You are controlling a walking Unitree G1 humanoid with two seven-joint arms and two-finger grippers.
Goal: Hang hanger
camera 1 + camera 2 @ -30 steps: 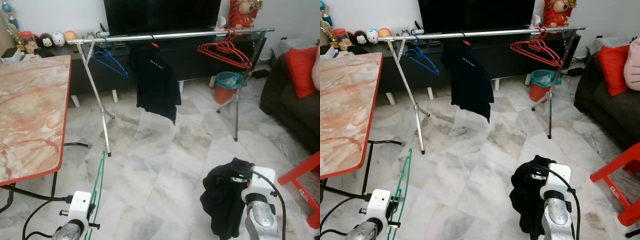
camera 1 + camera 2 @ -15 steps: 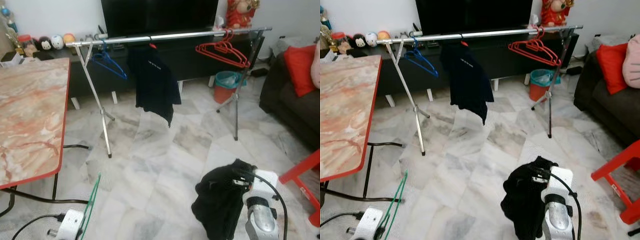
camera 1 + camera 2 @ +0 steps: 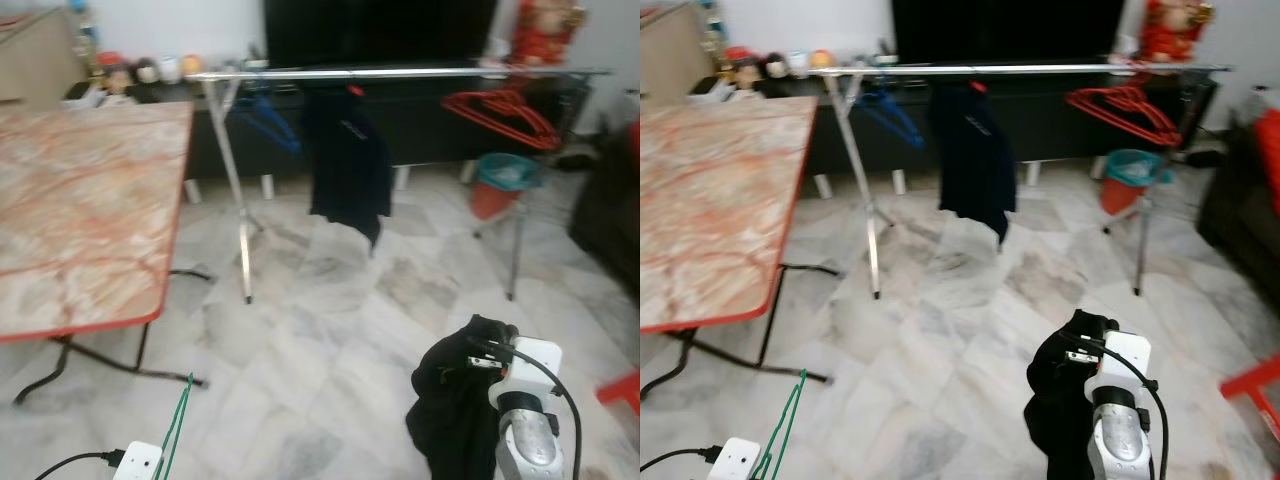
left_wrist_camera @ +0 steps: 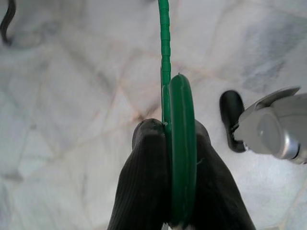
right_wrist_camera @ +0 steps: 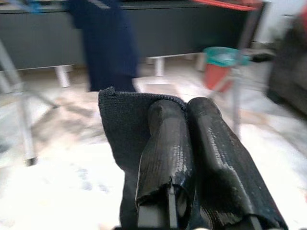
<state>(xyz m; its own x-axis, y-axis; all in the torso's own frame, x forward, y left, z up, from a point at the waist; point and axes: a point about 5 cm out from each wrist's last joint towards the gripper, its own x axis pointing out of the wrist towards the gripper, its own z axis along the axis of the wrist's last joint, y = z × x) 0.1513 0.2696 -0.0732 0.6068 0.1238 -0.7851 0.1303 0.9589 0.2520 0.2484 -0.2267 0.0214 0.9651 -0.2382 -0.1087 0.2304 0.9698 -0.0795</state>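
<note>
In the left wrist view my left gripper (image 4: 170,132) is shut on a thin green hanger (image 4: 165,62), held low over the marble floor. The same green hanger (image 3: 178,430) rises from my left wrist at the lower left of the head views. My right gripper (image 5: 189,108) is shut on a black garment (image 3: 455,400) that hangs from it at the lower right. Ahead stands a silver clothes rail (image 3: 400,72) carrying a blue hanger (image 3: 265,115), a dark shirt (image 3: 347,160) and red hangers (image 3: 500,105).
A marble-topped table with a red edge (image 3: 80,200) stands at the left, its black legs and a cable below it. A red and teal bin (image 3: 497,180) sits behind the rail's right leg. A dark sofa (image 3: 610,200) and a red stool (image 3: 620,385) are at the right.
The whole picture has shifted right and blurred, so the camera has turned left. My left wrist sits lower in the picture. Both grippers keep their holds.
</note>
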